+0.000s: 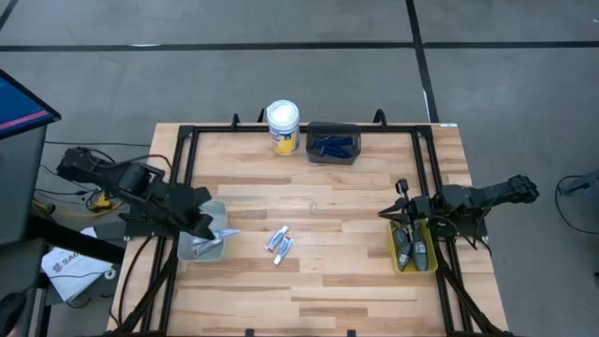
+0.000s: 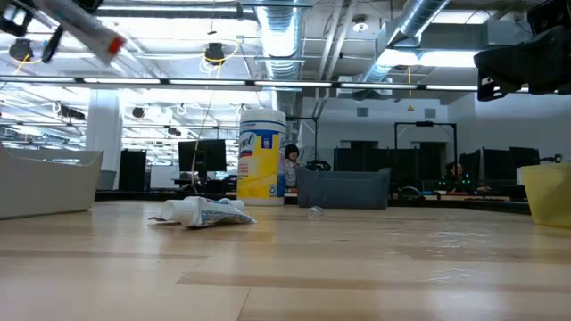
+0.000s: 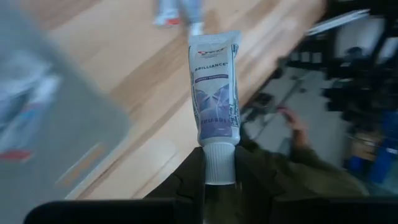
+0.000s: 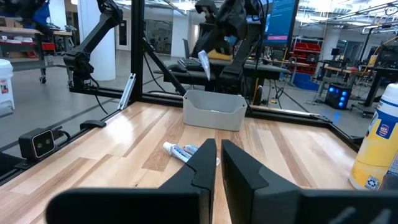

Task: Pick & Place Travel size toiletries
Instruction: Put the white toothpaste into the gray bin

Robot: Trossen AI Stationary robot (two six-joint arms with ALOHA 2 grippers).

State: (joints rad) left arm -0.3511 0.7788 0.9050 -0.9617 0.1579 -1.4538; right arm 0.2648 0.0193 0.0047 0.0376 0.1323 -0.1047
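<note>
Left gripper over the clear tray nr the table's left edge, w/ a tube sticking out. Two more tubes mid-table. Right gripper above the yellow tray of grey pods, right edge. Jar and dark tray w/ razors at the far edge.

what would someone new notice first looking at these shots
Probably the left gripper holding a white-and-blue toothpaste tube above the clear tray at the table's left side. Next, two more tubes lying loose mid-table, and the right gripper, nearly closed and empty, over the yellow tray of dark grey pods.
</note>
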